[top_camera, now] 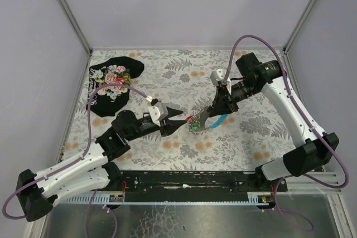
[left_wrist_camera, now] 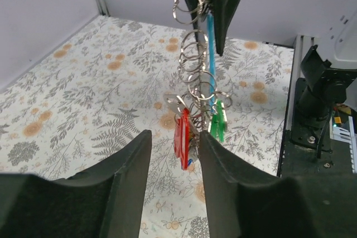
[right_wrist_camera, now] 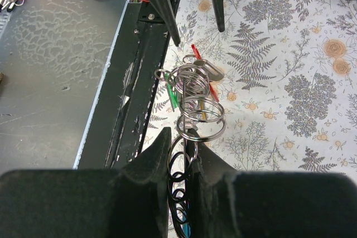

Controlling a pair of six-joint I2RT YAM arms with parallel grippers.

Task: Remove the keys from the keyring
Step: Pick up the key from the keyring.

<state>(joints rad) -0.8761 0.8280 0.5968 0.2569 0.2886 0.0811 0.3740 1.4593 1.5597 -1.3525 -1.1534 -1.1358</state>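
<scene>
The keyring [right_wrist_camera: 196, 116] is a chain of silvery rings with a light-blue fob [top_camera: 218, 121], and it hangs above the floral table. My right gripper [right_wrist_camera: 187, 144] is shut on its upper rings. The keys [top_camera: 194, 124] dangle at the bottom: a red one [left_wrist_camera: 182, 137], a green one [left_wrist_camera: 217, 121] and a bare metal one [right_wrist_camera: 210, 71]. In the left wrist view my left gripper [left_wrist_camera: 174, 136] stands open. The red key hangs just past its tips, between them, and neither finger clamps it. From above, the left gripper [top_camera: 181, 122] points at the cluster from the left.
A black floral cloth [top_camera: 113, 85] lies at the back left of the table. A black rail [top_camera: 189, 179] runs along the near edge. The right arm's base [left_wrist_camera: 318, 110] stands to the right of the hanging keys. White walls close in the back and sides.
</scene>
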